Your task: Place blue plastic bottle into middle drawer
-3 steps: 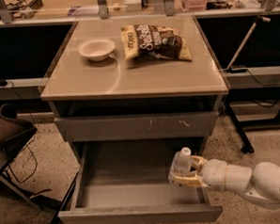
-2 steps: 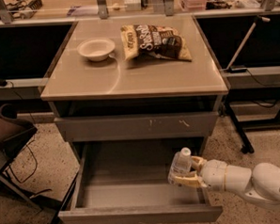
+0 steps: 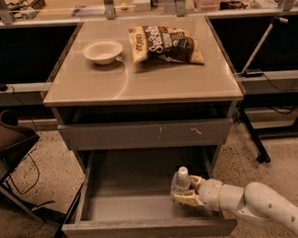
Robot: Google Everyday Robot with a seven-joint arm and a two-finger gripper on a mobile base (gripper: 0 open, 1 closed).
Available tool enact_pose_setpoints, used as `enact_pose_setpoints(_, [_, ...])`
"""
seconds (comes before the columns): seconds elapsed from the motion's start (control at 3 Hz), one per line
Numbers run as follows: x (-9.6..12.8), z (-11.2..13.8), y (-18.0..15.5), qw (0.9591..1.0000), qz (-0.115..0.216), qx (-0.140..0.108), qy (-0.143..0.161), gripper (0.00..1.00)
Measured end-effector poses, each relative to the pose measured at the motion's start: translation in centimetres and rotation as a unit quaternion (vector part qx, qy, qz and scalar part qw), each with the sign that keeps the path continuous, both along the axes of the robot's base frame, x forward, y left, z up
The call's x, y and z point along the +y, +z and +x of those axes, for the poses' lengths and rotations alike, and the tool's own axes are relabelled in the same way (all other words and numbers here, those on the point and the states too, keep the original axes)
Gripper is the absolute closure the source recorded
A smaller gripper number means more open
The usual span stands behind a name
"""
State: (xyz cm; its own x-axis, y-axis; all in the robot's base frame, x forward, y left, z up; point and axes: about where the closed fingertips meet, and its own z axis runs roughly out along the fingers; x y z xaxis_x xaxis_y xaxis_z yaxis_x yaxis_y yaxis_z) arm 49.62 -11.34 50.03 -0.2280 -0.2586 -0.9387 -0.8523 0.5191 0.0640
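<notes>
The blue plastic bottle [image 3: 181,184], clear with a white cap, stands upright inside the open middle drawer [image 3: 128,204] near its right side. My gripper [image 3: 186,193] reaches in from the right on a white arm and is shut on the bottle's lower body. The bottle's base is at or just above the drawer's flat grey floor; I cannot tell if it touches.
A white bowl [image 3: 103,51] and a chip bag [image 3: 164,44] lie on the cabinet top. A shut drawer front with pale scuffs [image 3: 145,134] sits above the open drawer. A dark chair [image 3: 7,141] is at left, a stand leg [image 3: 252,135] at right.
</notes>
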Motion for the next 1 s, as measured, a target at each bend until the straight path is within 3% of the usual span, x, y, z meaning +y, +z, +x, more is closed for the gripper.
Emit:
enact_pose_setpoints(0.33, [1.0, 1.2, -5.2, 0.999, -0.041, 0.019, -0.006, 1.0])
enact_pose_setpoints(0.67, [1.7, 1.7, -8.7, 0.9955, -0.09, 0.028, 0.002, 1.0])
enact_pose_setpoints(1.0, [1.7, 1.7, -8.7, 0.9955, -0.09, 0.028, 0.002, 0.81])
